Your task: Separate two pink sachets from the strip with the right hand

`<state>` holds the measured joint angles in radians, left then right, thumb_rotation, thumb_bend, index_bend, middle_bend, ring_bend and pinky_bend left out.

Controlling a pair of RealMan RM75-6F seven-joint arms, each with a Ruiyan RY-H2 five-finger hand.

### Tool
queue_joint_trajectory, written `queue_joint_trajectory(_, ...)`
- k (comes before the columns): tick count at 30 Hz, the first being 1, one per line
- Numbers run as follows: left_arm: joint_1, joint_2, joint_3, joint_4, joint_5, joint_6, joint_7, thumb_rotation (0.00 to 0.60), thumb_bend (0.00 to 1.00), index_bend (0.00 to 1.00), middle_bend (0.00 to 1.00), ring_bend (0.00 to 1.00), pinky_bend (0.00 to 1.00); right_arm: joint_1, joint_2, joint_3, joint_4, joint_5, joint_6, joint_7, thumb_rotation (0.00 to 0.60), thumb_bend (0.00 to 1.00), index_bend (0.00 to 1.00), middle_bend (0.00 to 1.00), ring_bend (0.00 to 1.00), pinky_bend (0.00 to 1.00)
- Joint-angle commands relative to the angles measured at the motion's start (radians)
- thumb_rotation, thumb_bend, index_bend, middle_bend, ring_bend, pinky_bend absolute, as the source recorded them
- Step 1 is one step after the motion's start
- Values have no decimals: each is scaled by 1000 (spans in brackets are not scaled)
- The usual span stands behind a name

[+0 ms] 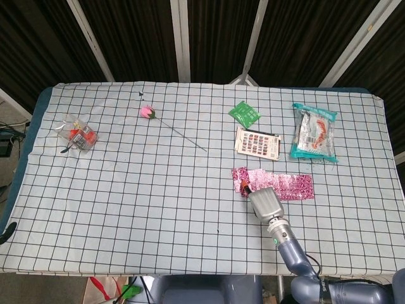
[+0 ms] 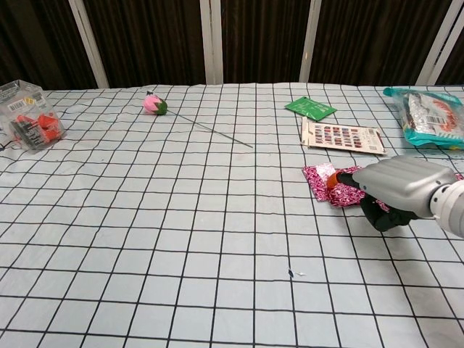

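The shiny pink sachet strip [image 1: 292, 187] lies flat on the checked cloth, right of centre. Its left end [image 2: 315, 176] looks a little crumpled. My right hand [image 1: 264, 202] comes in from the near right edge, with its grey back up, and covers the strip's middle. An orange-tipped finger [image 2: 330, 181] touches the strip's left part. The other fingers curl under the right hand [image 2: 399, 185], and the frames do not show whether they grip the strip. My left hand just shows at the far left edge of the head view.
Behind the strip lie a card of colour swatches [image 1: 257, 143], a green sachet [image 1: 244, 114] and a teal snack packet [image 1: 313, 133]. A pink rose on a thin stem [image 1: 147, 112] lies at the back. A clear box of orange items [image 1: 79, 134] sits far left.
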<state>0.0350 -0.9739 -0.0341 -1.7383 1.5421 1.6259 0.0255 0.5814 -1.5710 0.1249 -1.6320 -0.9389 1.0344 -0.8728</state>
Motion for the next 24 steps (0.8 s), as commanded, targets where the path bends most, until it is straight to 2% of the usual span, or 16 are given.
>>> queue_joint_trajectory(1,0,0,0,0,0,0,0,600,379,181,45,0,119,5,-3,-4,1,8,3,-3,600,839,126,798,797,656)
queue_joint_trajectory(24,2,7,-1,3,-1,4,-22,600,379,181,46,0,119,57,-53,-39,-31,53,44,-66,600,839,126,799,799,656)
